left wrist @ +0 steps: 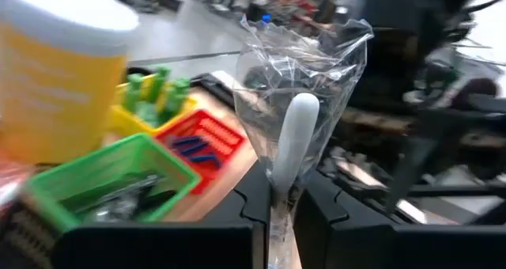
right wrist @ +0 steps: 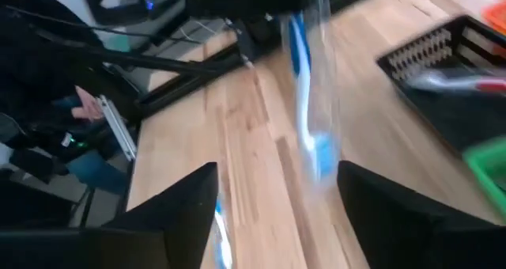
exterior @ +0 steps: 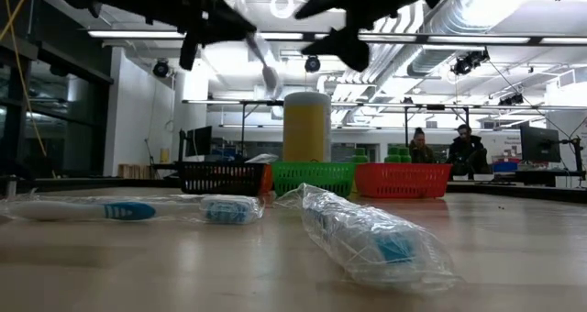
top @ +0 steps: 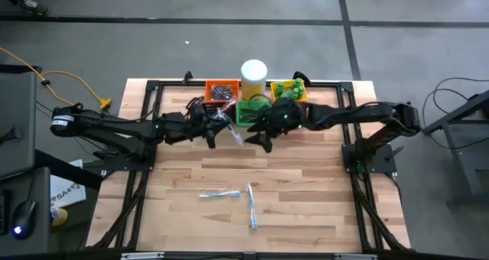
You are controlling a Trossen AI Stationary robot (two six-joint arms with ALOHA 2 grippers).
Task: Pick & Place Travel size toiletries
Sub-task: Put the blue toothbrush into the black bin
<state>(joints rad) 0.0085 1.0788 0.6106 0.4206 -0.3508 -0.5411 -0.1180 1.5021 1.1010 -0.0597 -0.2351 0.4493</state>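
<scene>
Left gripper [left wrist: 278,202] jaws pinch a wrapped toothbrush [left wrist: 291,134] above the counter [top: 306,199]; its wrist view shows the grip. Right gripper [right wrist: 273,198] jaws stand open just beside it. Two more toothbrushes [top: 252,206] lie on the counter.

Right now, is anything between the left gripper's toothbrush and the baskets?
Nothing visible. The left gripper holds the wrapped toothbrush in the air beside the baskets. The open right gripper hangs close by it.

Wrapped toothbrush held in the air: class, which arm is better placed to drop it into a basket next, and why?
Probably the left: its gripper already clamps the wrapped toothbrush near the baskets; the right gripper is open and empty.
</scene>
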